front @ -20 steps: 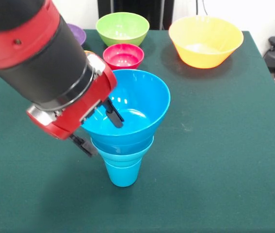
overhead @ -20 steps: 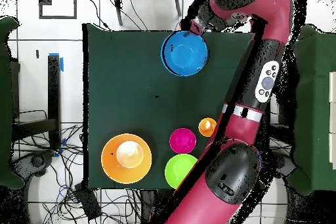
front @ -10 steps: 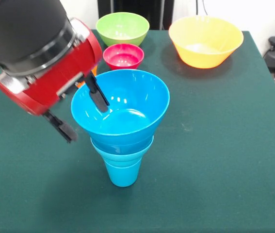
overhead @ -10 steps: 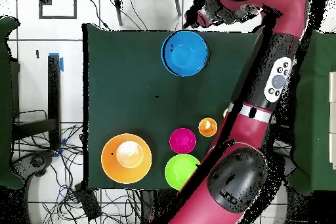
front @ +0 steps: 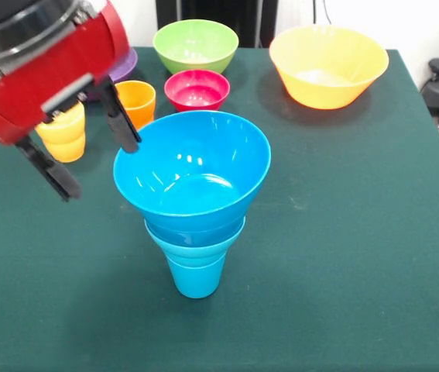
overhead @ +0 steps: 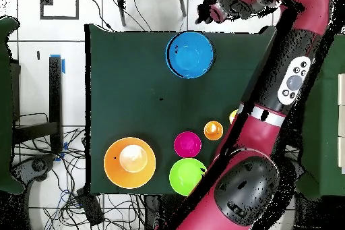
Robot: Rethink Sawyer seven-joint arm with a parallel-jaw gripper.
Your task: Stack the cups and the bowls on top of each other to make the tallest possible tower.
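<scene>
Green cloth covers the surface (front: 358,232), and the red and black arm (overhead: 283,92) is the biggest thing over it, reaching in from the front view's upper left. Its tool (front: 91,143) hangs in the air with its two black fingers (front: 120,120) spread apart and nothing between them, just beside the rim of the tower's top bowl but not touching it. The yellow-orange bowl (front: 328,65), the largest dish, sits alone near a far corner. The tower (front: 193,201) stands near the middle of the front view: a wide blue bowl (front: 192,172) on top, a smaller blue bowl (front: 194,235) nested under it, and a blue cup (front: 196,277) upright on the cloth as the base. Behind it the green bowl (front: 196,45) rests near the far edge, with the smaller red bowl (front: 197,89) just in front of it. A purple bowl (front: 124,63) shows only as a sliver behind the arm. The orange cup (front: 137,101) stands beside the red bowl, and the yellow cup (front: 64,133) stands further left, partly hidden by the tool.
</scene>
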